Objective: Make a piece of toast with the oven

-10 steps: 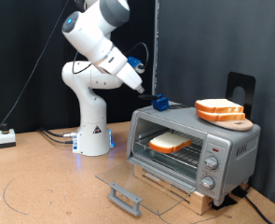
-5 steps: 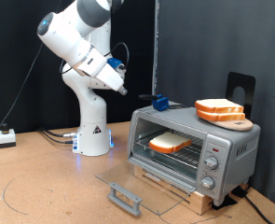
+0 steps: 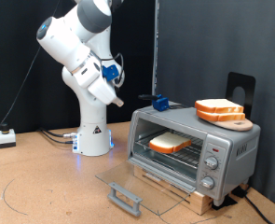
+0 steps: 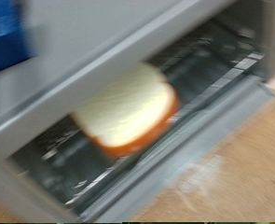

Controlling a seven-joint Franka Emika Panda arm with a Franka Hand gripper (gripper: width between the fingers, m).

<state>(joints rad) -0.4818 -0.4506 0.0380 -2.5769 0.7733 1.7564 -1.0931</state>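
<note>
Exterior view, arm: the robot arm is lifted up, well apart from the oven [image 3: 193, 149], on the view's left side.
Exterior view, gripper: the gripper [image 3: 116, 99] hangs in the air with nothing in it. I cannot tell if its fingers are open or closed.
Exterior view, toast: the toast [image 3: 170, 143] lies flat on the wire rack [image 3: 179, 155] inside the oven.
Exterior view, door: the glass door [image 3: 137, 189] is folded down flat in front of the oven, with its handle [image 3: 124, 198] at the front edge.
Exterior view, oven top: a stack of slices [image 3: 220, 111] sits on a board near the top's right edge. A small blue thing [image 3: 159, 101] sits near its left corner.
Exterior view, knobs: two round knobs [image 3: 212, 164] are on the oven's right front.
Wrist view, toast: the picture is blurry. The toast [image 4: 128, 110] shows on the rack [image 4: 174, 79] inside the open oven [image 4: 100, 42]. No fingers show here.
Step now: I think the bread is already in, and the door is not shut yet.
Next move needs: I think the door's handle is low and thin, so it needs a careful push from below.
</note>
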